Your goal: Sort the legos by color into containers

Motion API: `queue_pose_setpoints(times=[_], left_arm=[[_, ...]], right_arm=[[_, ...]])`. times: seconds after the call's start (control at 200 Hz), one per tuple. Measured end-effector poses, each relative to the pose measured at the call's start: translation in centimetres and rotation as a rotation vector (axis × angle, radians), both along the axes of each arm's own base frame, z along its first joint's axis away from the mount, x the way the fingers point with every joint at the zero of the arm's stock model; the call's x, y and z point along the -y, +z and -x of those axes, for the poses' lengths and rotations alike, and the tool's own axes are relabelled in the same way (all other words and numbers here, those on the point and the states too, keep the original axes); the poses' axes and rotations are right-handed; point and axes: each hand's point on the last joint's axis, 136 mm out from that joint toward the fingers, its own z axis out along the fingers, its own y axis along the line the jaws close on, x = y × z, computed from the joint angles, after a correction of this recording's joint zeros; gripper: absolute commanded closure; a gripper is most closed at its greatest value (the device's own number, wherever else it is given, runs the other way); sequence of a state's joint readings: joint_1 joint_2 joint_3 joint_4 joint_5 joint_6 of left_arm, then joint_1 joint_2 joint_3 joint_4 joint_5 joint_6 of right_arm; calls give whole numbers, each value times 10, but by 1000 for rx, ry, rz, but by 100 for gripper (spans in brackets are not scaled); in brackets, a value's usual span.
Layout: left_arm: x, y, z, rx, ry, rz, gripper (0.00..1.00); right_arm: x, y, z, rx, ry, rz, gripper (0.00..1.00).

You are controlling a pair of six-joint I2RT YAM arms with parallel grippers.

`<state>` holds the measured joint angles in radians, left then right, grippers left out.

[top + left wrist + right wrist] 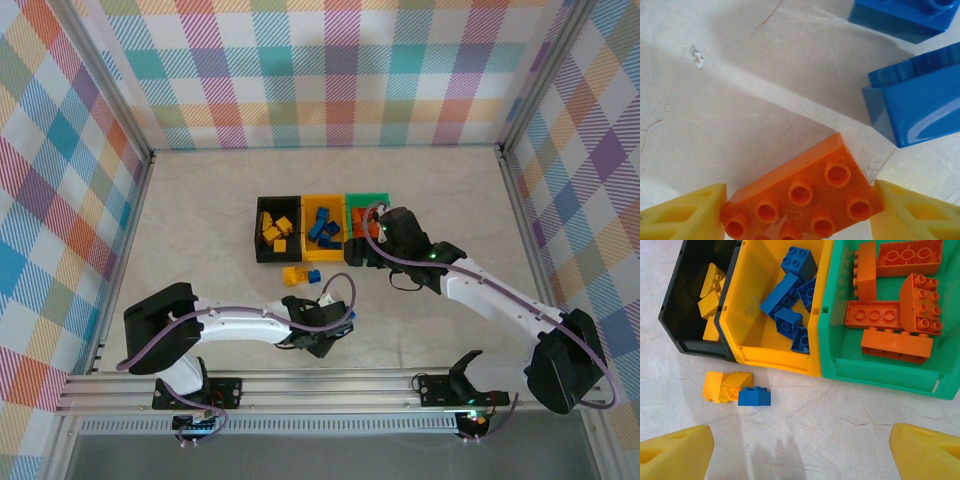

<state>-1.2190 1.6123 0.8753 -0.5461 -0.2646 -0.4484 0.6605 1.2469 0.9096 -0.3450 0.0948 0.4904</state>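
Five orange legos (897, 345) lie in the green bin (880, 371), five blue legos (782, 292) in the yellow bin (755, 300). The left gripper (799, 200) seems to squeeze one orange lego (807, 185) on the table (740, 100); the right gripper (800, 450) gapes wide.

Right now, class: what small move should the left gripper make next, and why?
Probably lift the orange brick with the left gripper: it sits between both fingers, and the green bin holds orange ones.

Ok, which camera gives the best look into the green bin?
Right wrist: it looks down into the green bin, its orange bricks all distinct. Top external shows it small, partly behind the right arm.
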Motion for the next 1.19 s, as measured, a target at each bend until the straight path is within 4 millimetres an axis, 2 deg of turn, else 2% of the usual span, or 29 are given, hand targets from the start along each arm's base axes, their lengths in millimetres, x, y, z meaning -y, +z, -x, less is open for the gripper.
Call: queue_pose_setpoints(times=[0.13, 0.3, 0.535, 0.67, 0.765, 0.87, 1.015, 1.195], left_arm=[[-2, 4, -2, 4, 9, 10, 45], [-4, 17, -12, 30, 33, 45, 46], [-4, 39, -45, 70, 77, 78, 47], [17, 76, -80, 131, 86, 158, 48], [43, 106, -116, 187, 95, 236, 48], [63, 128, -156, 228, 110, 290, 48], [90, 138, -203, 257, 110, 320, 48], [119, 126, -245, 243, 112, 336, 45]], right_arm=[[7, 3, 2, 15, -23, 5, 9], [29, 9, 4, 37, -107, 21, 9], [67, 2, 18, 40, -222, 42, 7], [76, -1, 22, 38, -256, 39, 7], [78, -7, 24, 25, -263, 42, 7], [79, -12, 25, 11, -273, 42, 6], [81, -14, 26, 3, -284, 43, 4], [83, -13, 28, 4, -290, 42, 4]])
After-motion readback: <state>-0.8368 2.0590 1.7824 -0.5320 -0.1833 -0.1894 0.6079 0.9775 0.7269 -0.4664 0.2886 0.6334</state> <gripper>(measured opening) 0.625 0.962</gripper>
